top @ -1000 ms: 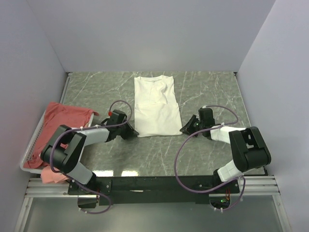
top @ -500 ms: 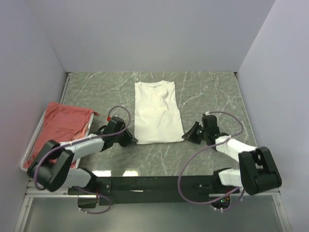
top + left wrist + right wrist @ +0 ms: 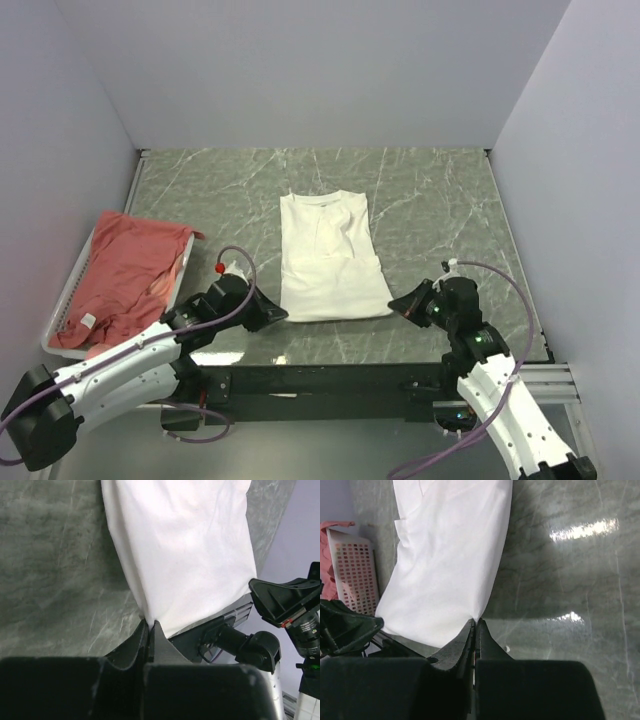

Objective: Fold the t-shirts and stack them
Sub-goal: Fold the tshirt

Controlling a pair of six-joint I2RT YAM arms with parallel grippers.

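Two grippers low at the near end of one white t-shirt, each pinched shut on a near corner: left gripper on the left corner, right gripper on the right. From the left wrist, fingers pressed together, cloth edge nipped between the tips. From the right wrist the same, fingers closed on the very point of the corner.

Around: green marbled table, pale walls on three sides. At the table's left edge, a white basket heaped with pink t-shirts, one draped over its far rim, well apart from the white one. Between basket and white cloth, the left wrist and a loop of purple cable. A like loop over the right wrist. Along the near edge, a dark rail, near the hem. In the left wrist view, the right arm's dark housing just past the far corner of the hem.

Far part on the table, near end held up off it, about midway left to right. Sleeves folded in, leaving a long narrow panel. Long axis near to far, leaning a little: collar at the far end and slightly left, hem at the near end and slightly right. Near end spread wider than the far end, drawn out between the two pinched corners.
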